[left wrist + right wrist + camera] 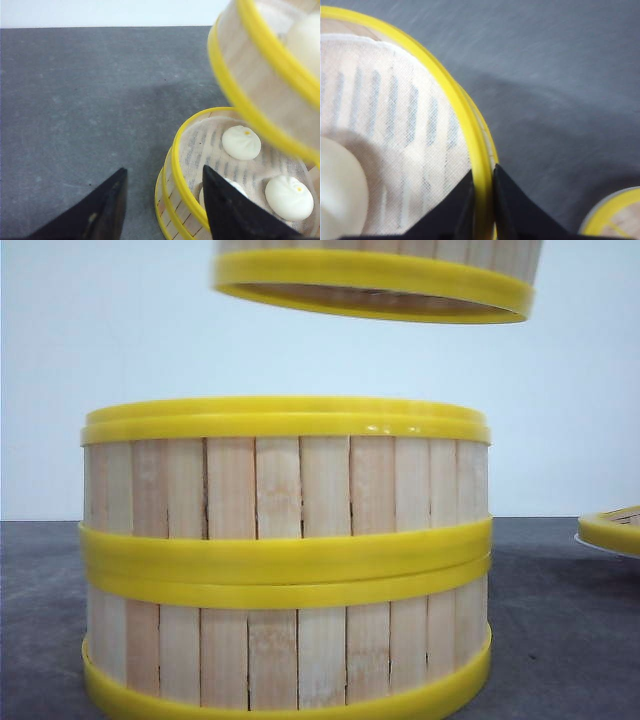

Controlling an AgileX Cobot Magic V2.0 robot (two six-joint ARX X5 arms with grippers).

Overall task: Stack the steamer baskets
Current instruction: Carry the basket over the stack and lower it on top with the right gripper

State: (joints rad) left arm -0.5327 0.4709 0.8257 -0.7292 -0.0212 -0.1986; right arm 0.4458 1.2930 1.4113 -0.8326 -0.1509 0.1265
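Two stacked steamer baskets (287,560) standing on the grey surface (550,630). Third basket (375,275) aloft above them, rim pinched by the closed right gripper (483,200). Left gripper (162,205) spread wide, clear of the stack, holding nothing. Buns (241,142) inside.

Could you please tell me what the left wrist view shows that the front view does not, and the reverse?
Only the left wrist view shows the white steamed buns on the cloth liner and the open left gripper.

Only the front view shows another yellow-rimmed basket at the right edge.

Both show the two stacked yellow-rimmed wooden-slat steamer baskets on the dark grey table, with a third raised basket above.
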